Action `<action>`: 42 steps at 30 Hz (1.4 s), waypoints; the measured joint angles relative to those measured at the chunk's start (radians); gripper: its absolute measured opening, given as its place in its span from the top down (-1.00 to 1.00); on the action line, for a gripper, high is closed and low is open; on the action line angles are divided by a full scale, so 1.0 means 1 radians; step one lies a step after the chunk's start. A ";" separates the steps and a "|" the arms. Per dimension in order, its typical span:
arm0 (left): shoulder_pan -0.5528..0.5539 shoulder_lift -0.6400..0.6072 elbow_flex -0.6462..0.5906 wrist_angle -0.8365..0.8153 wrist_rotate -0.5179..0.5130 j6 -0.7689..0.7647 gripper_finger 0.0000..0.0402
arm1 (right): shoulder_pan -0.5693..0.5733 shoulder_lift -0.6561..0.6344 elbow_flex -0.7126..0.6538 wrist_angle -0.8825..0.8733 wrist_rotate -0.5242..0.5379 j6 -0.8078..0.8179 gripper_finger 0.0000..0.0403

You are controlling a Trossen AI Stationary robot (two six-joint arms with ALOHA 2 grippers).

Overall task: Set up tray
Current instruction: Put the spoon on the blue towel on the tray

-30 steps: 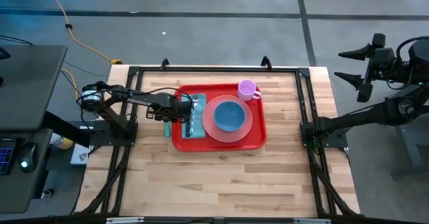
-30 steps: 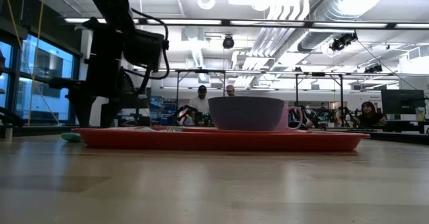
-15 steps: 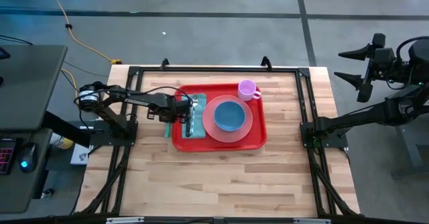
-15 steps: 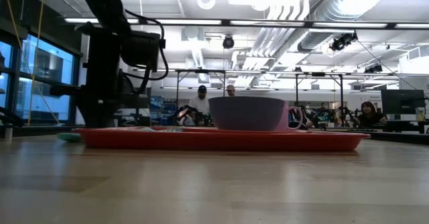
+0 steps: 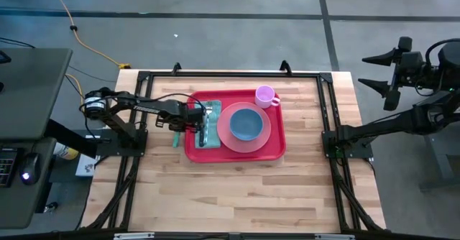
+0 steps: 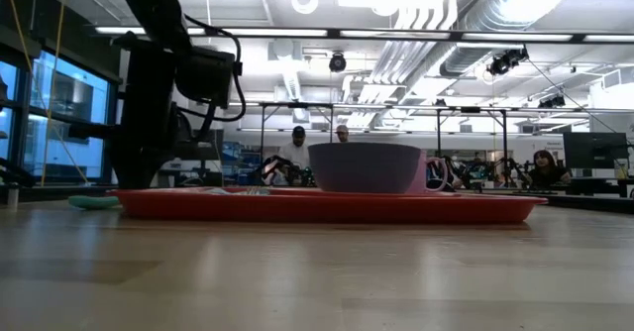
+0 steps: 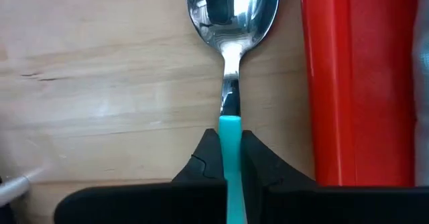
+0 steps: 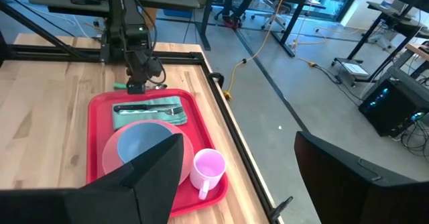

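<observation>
The red tray lies at the table's middle. It carries a teal napkin with a fork, a pink plate with a blue bowl, and a pink mug. A spoon with a teal handle lies on the wood just beside the tray's left rim, its bowl toward the far edge. My left gripper stands over it, shut on the handle. My right gripper hangs open, high beyond the table's right edge, holding nothing. My left gripper pinches the spoon's teal handle between its two fingers, at the end next to the metal neck. The fingers come from above, pointing down, one on each side of the handle. The spoon's bowl lies on the wood, and the handle's free end runs toward the near edge.
Black frame rails run along the table's left, right and far sides. Bare wood spreads between the tray and the near edge. People sit at desks in the room behind the table.
The spoon's teal handle end has slid a little toward the table's left edge, showing farther out past the tray in the low view. My left arm has stayed over the tray's left rim.
</observation>
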 joint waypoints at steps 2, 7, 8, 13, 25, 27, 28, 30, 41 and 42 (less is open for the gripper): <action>0.000 -0.021 0.003 -0.021 0.005 0.009 0.81 | 0.000 0.000 0.000 0.000 0.001 -0.001 -0.32; 0.000 -0.122 0.023 -0.058 -0.024 0.022 0.81 | 0.000 0.000 0.000 0.000 0.002 -0.020 -0.32; 0.000 -0.143 0.026 -0.071 -0.035 0.023 0.81 | 0.000 0.000 0.000 0.000 0.003 -0.023 -0.32; 0.000 -0.230 0.063 -0.058 -0.057 0.028 0.81 | 0.000 0.000 0.000 0.000 0.018 -0.044 -0.32; 0.000 -0.242 0.091 0.247 -0.060 0.097 0.81 | 0.000 0.000 0.000 0.000 0.030 -0.057 -0.32; 0.000 -0.242 0.090 0.281 -0.052 0.101 0.81 | 0.000 0.000 0.000 0.000 0.029 -0.057 -0.32; 0.000 -0.243 0.091 0.310 -0.045 0.104 0.81 | 0.000 0.000 0.000 0.000 0.029 -0.057 -0.32; -0.001 -0.244 0.091 0.353 -0.036 0.116 0.81 | 0.000 0.000 0.000 0.000 0.029 -0.057 -0.32; -0.050 -0.195 0.091 0.437 -0.013 0.058 0.81 | 0.000 0.000 0.000 0.000 0.030 -0.064 -0.32; -0.062 -0.181 0.090 0.450 -0.005 0.042 0.81 | 0.000 0.000 0.000 0.000 0.030 -0.064 -0.32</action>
